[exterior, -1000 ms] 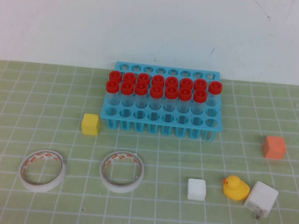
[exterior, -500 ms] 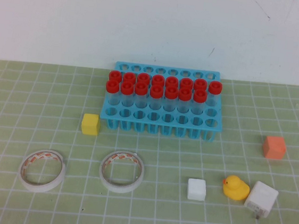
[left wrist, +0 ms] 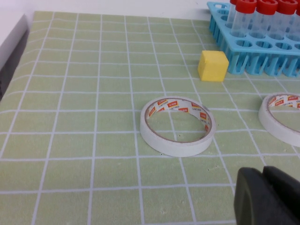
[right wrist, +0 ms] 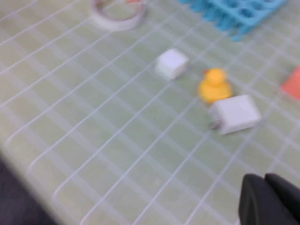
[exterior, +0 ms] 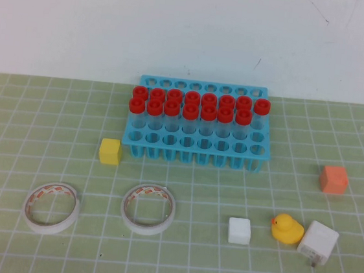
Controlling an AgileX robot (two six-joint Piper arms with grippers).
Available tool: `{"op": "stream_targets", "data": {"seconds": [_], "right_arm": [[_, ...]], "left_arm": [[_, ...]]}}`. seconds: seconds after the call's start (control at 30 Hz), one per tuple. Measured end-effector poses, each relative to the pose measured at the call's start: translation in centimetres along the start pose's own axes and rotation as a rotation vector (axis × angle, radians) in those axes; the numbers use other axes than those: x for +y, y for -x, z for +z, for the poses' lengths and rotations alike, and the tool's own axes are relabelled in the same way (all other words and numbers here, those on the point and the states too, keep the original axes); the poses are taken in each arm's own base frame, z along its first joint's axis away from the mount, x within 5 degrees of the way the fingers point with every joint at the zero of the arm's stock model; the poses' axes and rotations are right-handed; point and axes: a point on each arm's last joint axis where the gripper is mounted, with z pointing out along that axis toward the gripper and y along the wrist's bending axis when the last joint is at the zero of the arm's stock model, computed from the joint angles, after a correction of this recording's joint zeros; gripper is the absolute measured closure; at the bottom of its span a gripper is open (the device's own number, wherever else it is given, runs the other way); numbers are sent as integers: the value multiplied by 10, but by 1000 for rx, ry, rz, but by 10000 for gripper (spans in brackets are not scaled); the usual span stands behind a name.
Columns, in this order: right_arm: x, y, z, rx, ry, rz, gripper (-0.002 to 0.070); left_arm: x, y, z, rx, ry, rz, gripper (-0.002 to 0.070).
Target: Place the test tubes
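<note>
A blue test tube rack (exterior: 195, 143) stands at the middle back of the green mat, with several red-capped clear test tubes (exterior: 191, 105) upright in its two middle rows. In the left wrist view the rack's end (left wrist: 243, 49) and some tubes (left wrist: 244, 18) show. Neither arm appears in the high view. My left gripper (left wrist: 262, 174) is shut with nothing in it, hovering over the mat near a tape roll (left wrist: 177, 125). My right gripper (right wrist: 265, 180) is shut and empty, above the mat's near right part.
A yellow cube (exterior: 110, 151) sits left of the rack. Two tape rolls (exterior: 51, 207) (exterior: 149, 208) lie at the front left. A white cube (exterior: 239, 230), a yellow duck (exterior: 286, 227), a white charger (exterior: 318, 243) and an orange cube (exterior: 333, 180) are on the right.
</note>
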Motion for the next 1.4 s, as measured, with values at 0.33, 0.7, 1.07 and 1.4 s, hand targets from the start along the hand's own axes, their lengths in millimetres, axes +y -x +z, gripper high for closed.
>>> {"op": "stream_targets", "data": {"seconds": [0.33, 0.7, 1.07, 1.4], "right_arm": [[-10, -17, 15, -176, -302, 171, 678], [-21, -36, 27, -160, -548, 305, 678], [-23, -38, 22, -172, -629, 339, 678], [-18, -39, 15, -222, -647, 322, 678]], "left_arm": [[0, 0, 0, 0, 0, 0, 676], [0, 0, 0, 0, 0, 0, 676], [0, 0, 0, 0, 0, 0, 676], [0, 0, 0, 0, 0, 0, 676]]}}
